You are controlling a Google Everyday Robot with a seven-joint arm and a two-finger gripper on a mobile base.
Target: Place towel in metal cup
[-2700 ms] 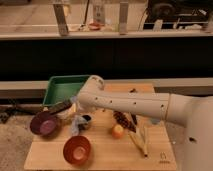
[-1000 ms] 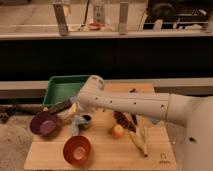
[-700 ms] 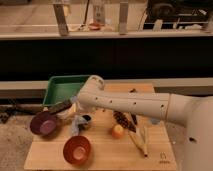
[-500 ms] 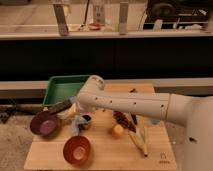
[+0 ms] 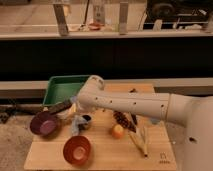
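Tool (image 5: 66, 106) low over the counter (image 5: 105, 152), at 8 o'clock from the white arm's (image 5: 130, 102) elbow; finger state impossible to tell. Towel (image 5: 77, 123) hanging pale blue just beside the metal cup (image 5: 86, 121), draped at its 9 o'clock edge. Purple bowl (image 5: 44, 123) at 9 o'clock of the cup, red-orange bowl (image 5: 76, 149) at 6, orange fruit (image 5: 117, 131) at 3, green tray (image 5: 62, 88) at 12.

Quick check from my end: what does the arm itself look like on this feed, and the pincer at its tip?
The arm is a thick, smooth white tube with a rounded elbow cap and a row of small dark dots along its side. From that elbow a darker, slimmer link runs down-left to the pincer, which looks dark grey and sits at the rim of the purple bowl. No loose cables or printed markings show.
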